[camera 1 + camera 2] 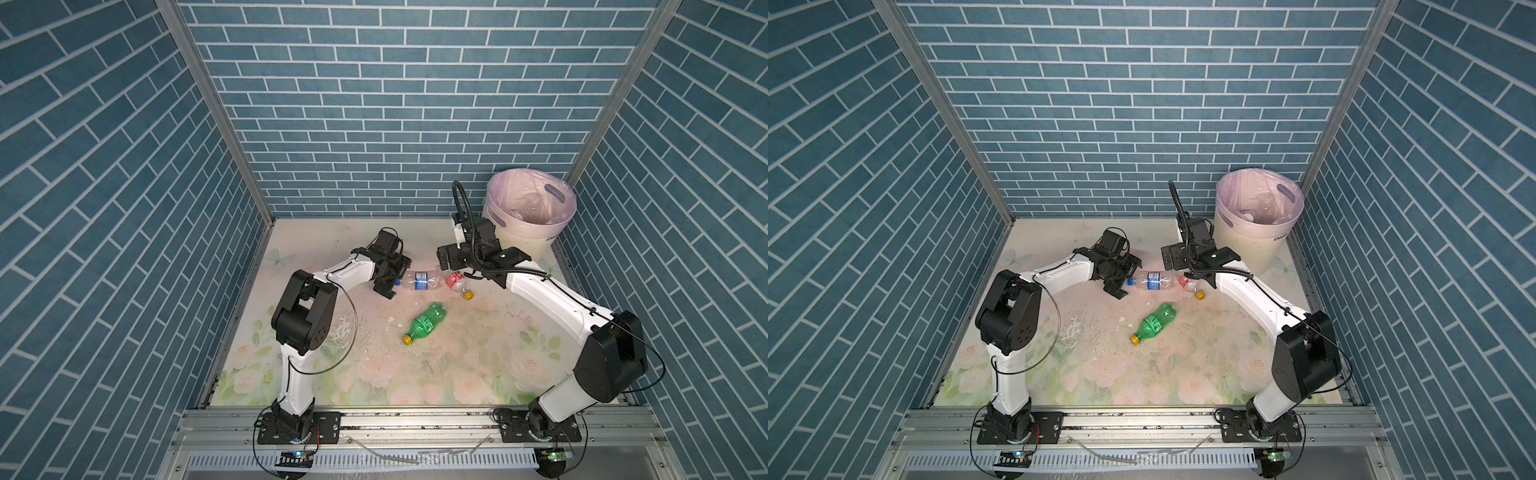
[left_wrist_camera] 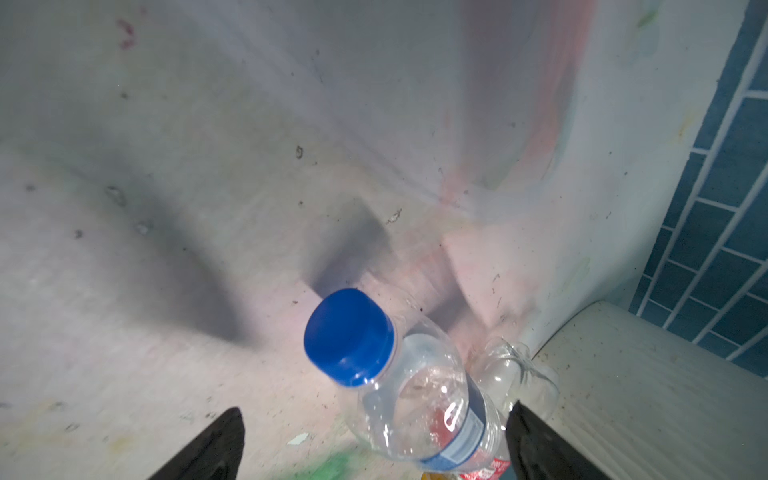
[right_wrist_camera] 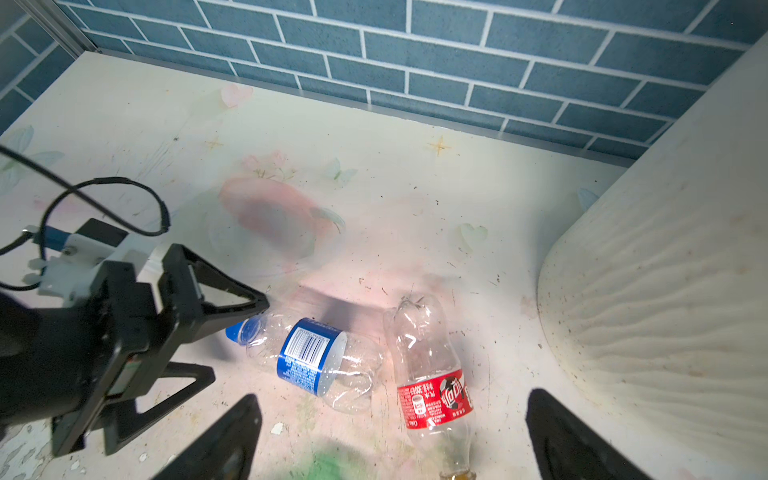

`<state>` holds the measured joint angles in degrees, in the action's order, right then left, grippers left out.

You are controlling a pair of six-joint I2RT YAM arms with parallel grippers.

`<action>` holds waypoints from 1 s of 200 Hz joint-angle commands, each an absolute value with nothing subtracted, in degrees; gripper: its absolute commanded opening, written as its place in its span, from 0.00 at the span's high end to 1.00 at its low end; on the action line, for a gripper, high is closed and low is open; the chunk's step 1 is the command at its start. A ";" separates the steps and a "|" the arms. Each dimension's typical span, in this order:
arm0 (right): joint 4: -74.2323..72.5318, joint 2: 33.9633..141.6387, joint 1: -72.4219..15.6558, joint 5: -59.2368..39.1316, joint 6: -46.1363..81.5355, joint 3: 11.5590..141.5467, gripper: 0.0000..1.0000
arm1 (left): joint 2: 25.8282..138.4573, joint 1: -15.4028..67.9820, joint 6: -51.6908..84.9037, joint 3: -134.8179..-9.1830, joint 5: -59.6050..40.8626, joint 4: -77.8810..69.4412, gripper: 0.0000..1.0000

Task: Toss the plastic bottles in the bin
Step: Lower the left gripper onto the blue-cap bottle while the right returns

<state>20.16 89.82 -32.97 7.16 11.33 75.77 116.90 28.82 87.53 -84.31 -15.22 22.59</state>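
inside the bin [image 1: 1246, 245], only top views show bottles [image 1: 1264, 203]

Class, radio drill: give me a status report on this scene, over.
Left gripper open around clear blue-capped plastic bottle. Right gripper open above clear red-labelled plastic bottle. Green yellow-capped bottle lying loose. Cream ribbed bin mouth unblocked.

- Both top views: bright, even light; wide-angle stretch at edges.
- Left wrist view: motion-blurred tabletop [image 2: 124, 374], soft dark shadows.
- Right wrist view: sharper, pale glare at centre.
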 commanded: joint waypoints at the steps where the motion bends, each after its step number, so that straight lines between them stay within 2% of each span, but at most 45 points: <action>1: 18.37 87.41 -33.28 6.72 11.87 72.94 0.01 | 119.15 29.62 91.56 -86.79 -14.36 23.64 0.01; 51: 16.56 87.00 -33.22 5.82 11.86 70.97 0.01 | 122.18 29.88 93.82 -88.32 -13.84 23.47 0.01; 130: 15.32 85.39 -33.13 6.54 12.40 68.32 0.01 | 124.36 31.68 94.42 -89.17 -13.89 23.74 0.09; 157: 15.12 84.50 -33.18 6.85 12.56 67.52 0.01 | 124.94 31.85 94.31 -88.73 -14.05 22.82 0.18; 200: 15.30 83.41 -33.27 8.24 12.13 67.08 0.01 | 124.38 31.65 93.44 -86.72 -14.87 19.63 0.46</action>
<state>16.01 85.36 -33.01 6.74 11.62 68.71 123.07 31.68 94.28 -88.44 -15.09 20.18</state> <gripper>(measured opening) 0.993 0.579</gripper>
